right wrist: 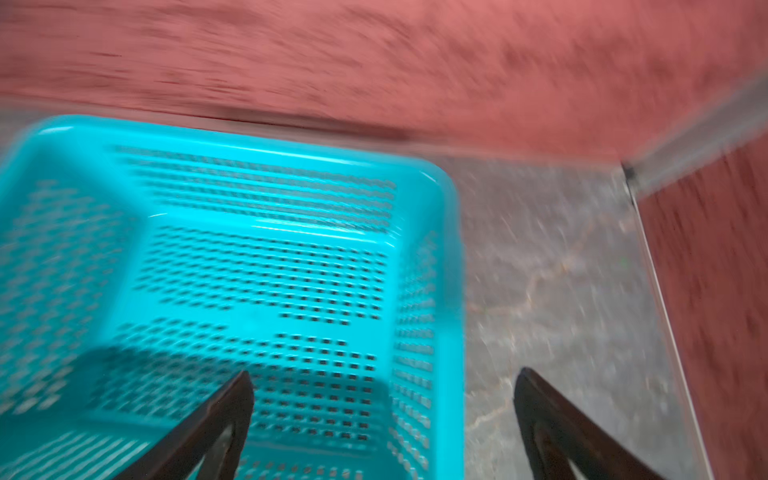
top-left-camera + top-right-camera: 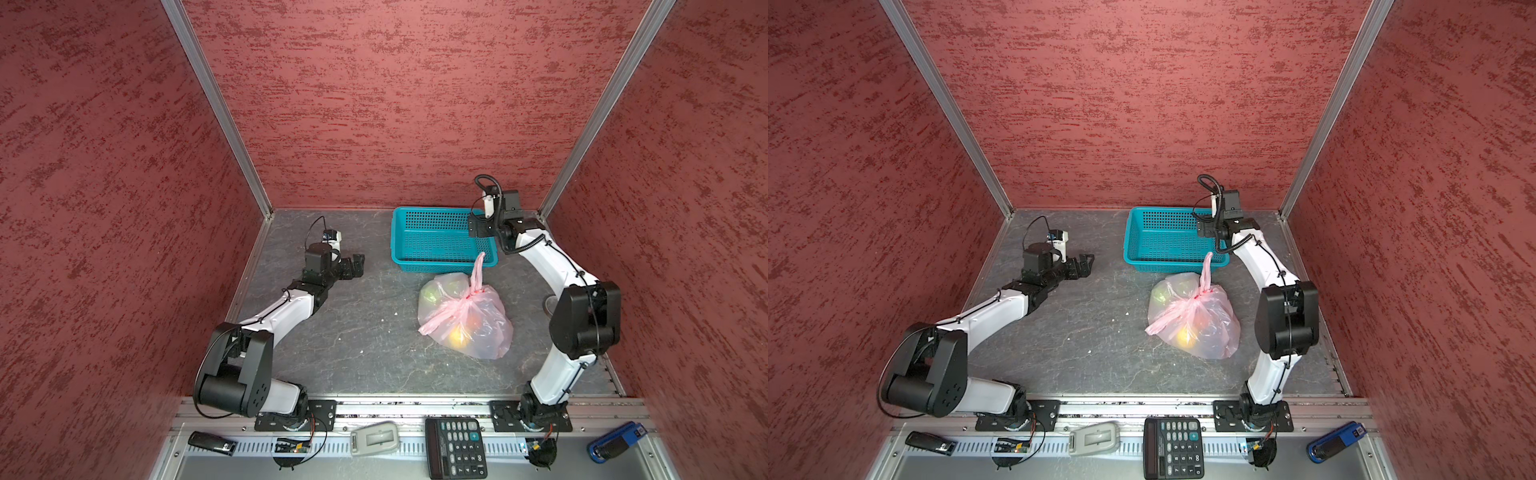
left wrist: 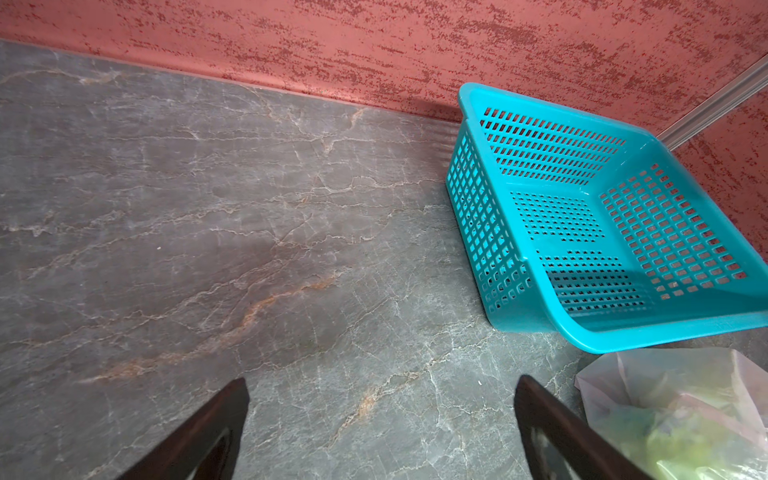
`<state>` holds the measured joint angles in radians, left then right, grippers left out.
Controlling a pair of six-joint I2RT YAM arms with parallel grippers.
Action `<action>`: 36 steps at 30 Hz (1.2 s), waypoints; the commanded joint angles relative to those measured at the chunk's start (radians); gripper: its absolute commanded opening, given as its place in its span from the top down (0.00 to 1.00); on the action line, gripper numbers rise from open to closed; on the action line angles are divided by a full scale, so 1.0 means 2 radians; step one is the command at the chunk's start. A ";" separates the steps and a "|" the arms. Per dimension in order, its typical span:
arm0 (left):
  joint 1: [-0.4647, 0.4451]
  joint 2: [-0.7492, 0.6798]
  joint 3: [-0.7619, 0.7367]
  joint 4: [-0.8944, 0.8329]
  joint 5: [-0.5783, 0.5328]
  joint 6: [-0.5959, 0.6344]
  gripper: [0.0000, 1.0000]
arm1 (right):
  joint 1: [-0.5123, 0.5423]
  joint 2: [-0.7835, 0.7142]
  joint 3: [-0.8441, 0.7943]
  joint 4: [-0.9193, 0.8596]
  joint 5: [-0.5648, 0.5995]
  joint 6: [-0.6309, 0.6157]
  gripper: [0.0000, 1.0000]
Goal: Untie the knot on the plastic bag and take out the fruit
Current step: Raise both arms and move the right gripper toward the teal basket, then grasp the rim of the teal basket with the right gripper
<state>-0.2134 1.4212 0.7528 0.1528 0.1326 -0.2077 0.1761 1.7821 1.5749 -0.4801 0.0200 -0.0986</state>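
Untying not begun: bag [image 2: 488, 332], knot [image 2: 471, 296] intact, six o'clock from basket [image 2: 436, 262]. Left gripper [image 2: 358, 265], right gripper [image 2: 478, 226] spread wide, empty. Next: pinch knot tail.

**Calculator** [image 2: 456, 448], on the metal ledge [image 2: 374, 467] in front of the bench [image 2: 365, 332]: white key legends are shown in both top views. A plus sign is made out on the teal key [image 2: 1194, 436]. The digits and the line of lettering above the keys are too small to be read.

**Blue device** [image 2: 616, 441], same ledge: a pale label is carried on its end, illegible.

**Black device** [image 2: 212, 442], same ledge: a white marking is carried, illegible.

**Plastic bag** [image 2: 482, 332], on the bench: red print is glimpsed by the knot [image 2: 473, 296], unreadable.
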 commanded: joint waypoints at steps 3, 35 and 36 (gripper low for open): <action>-0.004 -0.007 0.000 -0.003 0.007 -0.008 0.00 | 0.051 0.021 0.027 -0.077 -0.136 -0.126 0.01; -0.004 -0.052 -0.030 -0.018 -0.001 -0.008 0.00 | 0.134 0.122 0.034 -0.069 -0.052 -0.177 0.26; -0.004 -0.053 -0.029 -0.018 -0.001 -0.008 0.00 | 0.133 0.123 0.035 -0.070 -0.053 -0.176 0.29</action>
<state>-0.2192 1.3403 0.7013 0.1268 0.1326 -0.2287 0.4435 2.0087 1.6165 -0.6483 -0.1287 -0.4435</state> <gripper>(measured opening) 0.996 0.724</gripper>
